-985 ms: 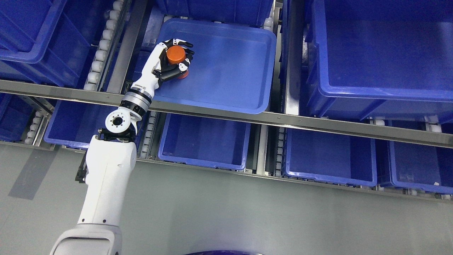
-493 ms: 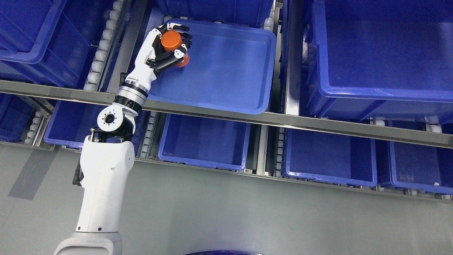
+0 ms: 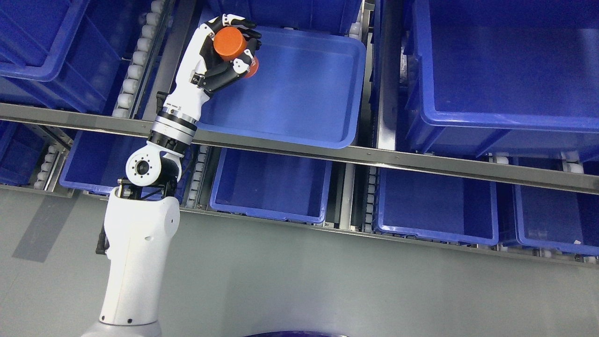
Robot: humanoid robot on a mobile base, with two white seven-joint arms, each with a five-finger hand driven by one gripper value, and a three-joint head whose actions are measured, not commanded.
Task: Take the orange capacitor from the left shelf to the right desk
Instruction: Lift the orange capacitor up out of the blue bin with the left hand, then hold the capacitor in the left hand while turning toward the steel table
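Gripping the orange cylindrical capacitor (image 3: 230,43), the white left hand (image 3: 220,56) curls its fingers (image 3: 243,68) tightly around it. Both sit at the eleven o'clock corner of the shallow blue plastic tray (image 3: 299,103).

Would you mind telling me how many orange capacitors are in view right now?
1. The orange capacitor is gripped in the left hand, above the shallow blue tray. Others may be hidden inside the deeper bins.

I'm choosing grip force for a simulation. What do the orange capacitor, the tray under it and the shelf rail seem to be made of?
Capacitor, held in the left robot hand: smooth matte orange casing, probably plastic or a sleeve. Tray: moulded blue plastic, going by its rounded rim and soft sheen. Rail: brushed metal, grey with streaky reflections.
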